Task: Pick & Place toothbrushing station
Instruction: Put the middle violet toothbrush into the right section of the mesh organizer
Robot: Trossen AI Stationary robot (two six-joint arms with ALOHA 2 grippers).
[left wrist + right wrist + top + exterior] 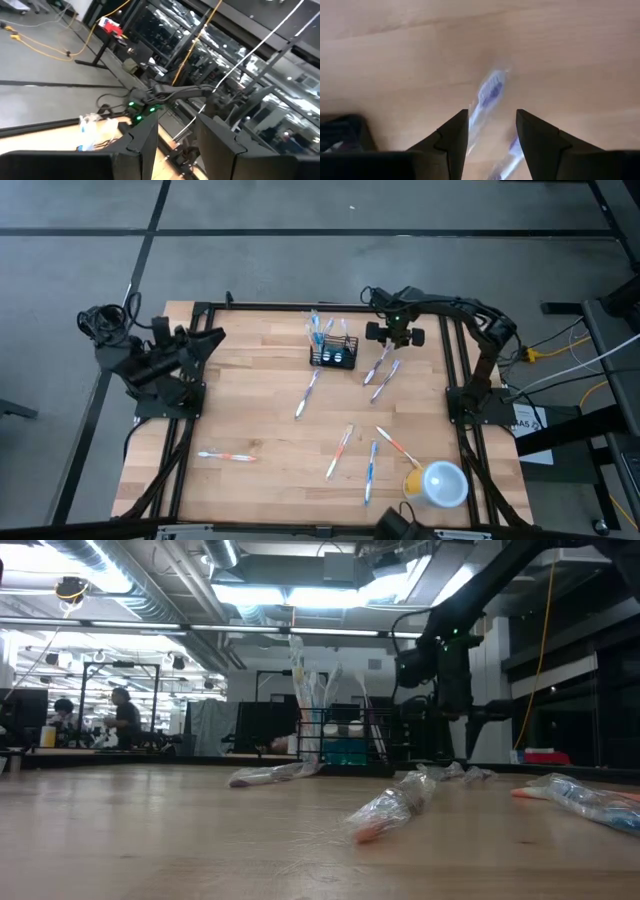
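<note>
Right hand (492,132), open, is held over a toothbrush (490,92) at upper right; a neighbouring brush could be nipped too.

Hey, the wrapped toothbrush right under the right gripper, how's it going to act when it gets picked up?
The toothbrush looks slim and long, so it is probably light and fairly stiff. Its clear crinkly wrapper, seen on others like it in the low view, may be slippery and slide between the fingers of the right gripper. Lying flat on the table, it could skid or pivot if nudged.
</note>
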